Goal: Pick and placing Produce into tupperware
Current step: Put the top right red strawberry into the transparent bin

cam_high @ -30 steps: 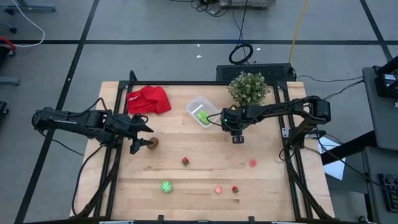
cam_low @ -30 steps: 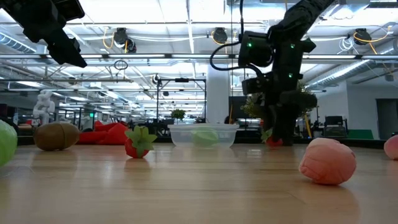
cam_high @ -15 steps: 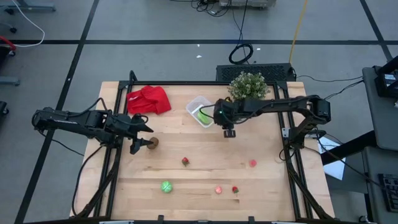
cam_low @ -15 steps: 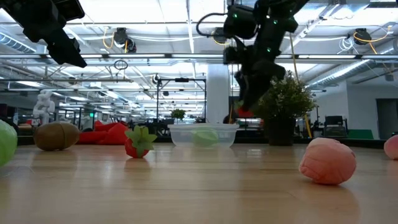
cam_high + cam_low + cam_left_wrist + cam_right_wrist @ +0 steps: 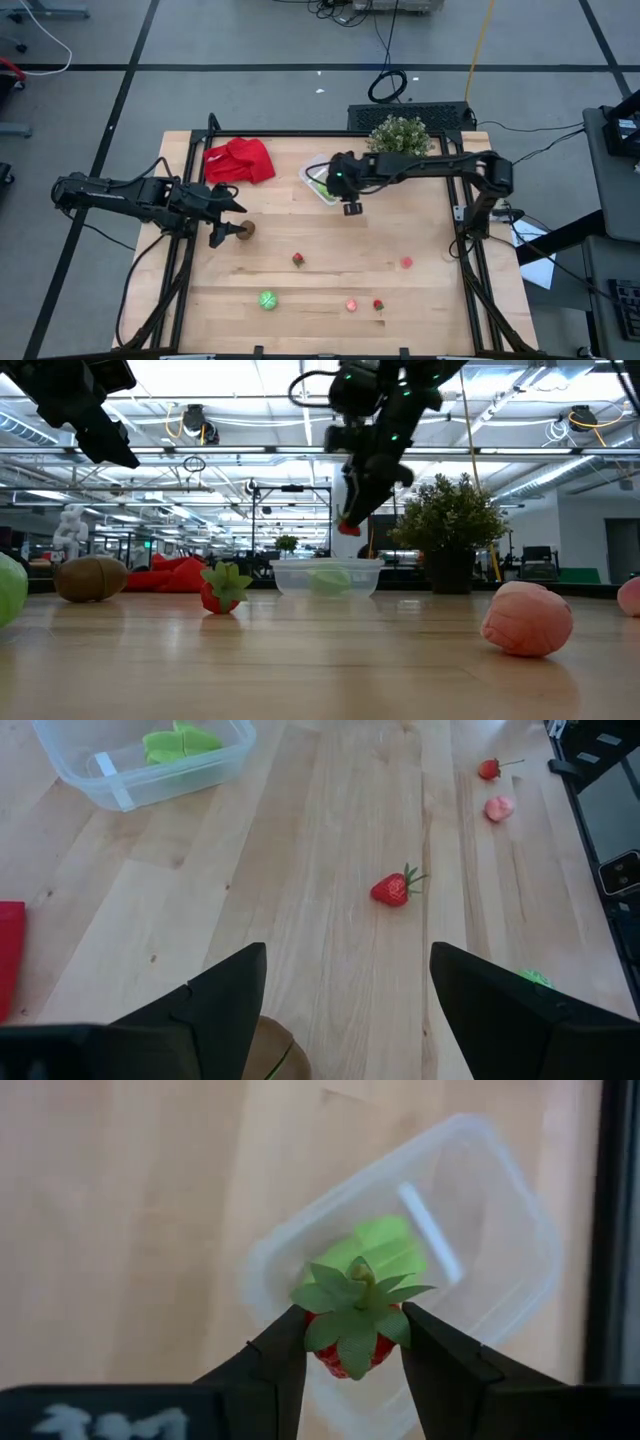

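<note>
Right wrist view: right gripper (image 5: 348, 1342) pinches a red strawberry (image 5: 350, 1330) w/ green leaves, hanging over the clear tupperware (image 5: 500, 1295), which holds a green piece (image 5: 385, 1245). High view: left gripper (image 5: 229, 221) waits at table's left side, fingers spread wide, empty, above the brown piece (image 5: 246, 230). Other produce lies loose on the table (image 5: 440, 290): strawberry (image 5: 391, 889), pink piece (image 5: 499, 808).

Red, green-leafed strawberry (image 5: 347, 1328) over clear tupperware (image 5: 500, 1270) holding green produce (image 5: 385, 1245).
</note>
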